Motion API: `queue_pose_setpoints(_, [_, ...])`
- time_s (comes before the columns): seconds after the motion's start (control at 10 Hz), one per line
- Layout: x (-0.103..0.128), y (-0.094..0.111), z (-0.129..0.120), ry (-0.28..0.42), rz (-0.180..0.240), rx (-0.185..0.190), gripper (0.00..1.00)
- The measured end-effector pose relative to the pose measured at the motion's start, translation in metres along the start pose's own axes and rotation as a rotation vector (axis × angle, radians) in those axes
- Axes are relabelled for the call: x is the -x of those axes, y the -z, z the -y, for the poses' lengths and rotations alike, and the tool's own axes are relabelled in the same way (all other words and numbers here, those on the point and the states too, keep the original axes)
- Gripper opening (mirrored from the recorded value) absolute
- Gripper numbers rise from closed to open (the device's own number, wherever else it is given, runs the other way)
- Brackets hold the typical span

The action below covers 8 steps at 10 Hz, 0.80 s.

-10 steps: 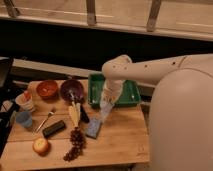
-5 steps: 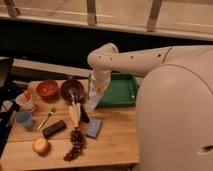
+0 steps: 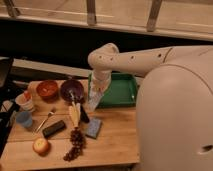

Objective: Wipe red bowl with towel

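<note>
the tool (image 3: 96,91) hangs just to the camera's right of the purple bowl (image 3: 72,90), over the near edge of the green tray (image 3: 120,92), with its fingers pressed together on the top of the towel (image 3: 93,103). the towel droops below it as a pale, limp strip that ends close above the table (image 3: 112,142). the red bowl (image 3: 47,89) sits on the far side of the purple bowl from the tool, just beside it, upright and apparently empty. the towel looks thin, light and floppy, so it will likely fold and trail rather than push. a pinch near one end, as here, leaves a loose length to drag around the inside. the red bowl looks small, light and smooth, so it may skid or tip under a sideways rub. pressing down into its hollow seems safer than brushing its rim.
</note>
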Motion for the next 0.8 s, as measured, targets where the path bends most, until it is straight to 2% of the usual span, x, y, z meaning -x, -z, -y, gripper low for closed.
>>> queue_pose_setpoints(0.2, [0.012, 0.009, -0.012, 0.047, 0.037, -0.014, 0.00])
queue_pose_setpoints(0.5, [0.040, 0.029, -0.072, 0.152, 0.106, -0.001, 0.00])
queue_pose_setpoints(0.6, [0.047, 0.034, -0.094, 0.184, 0.125, 0.012, 0.00])
queue_pose_setpoints(0.8, [0.060, 0.045, -0.148, 0.257, 0.174, 0.076, 0.00])
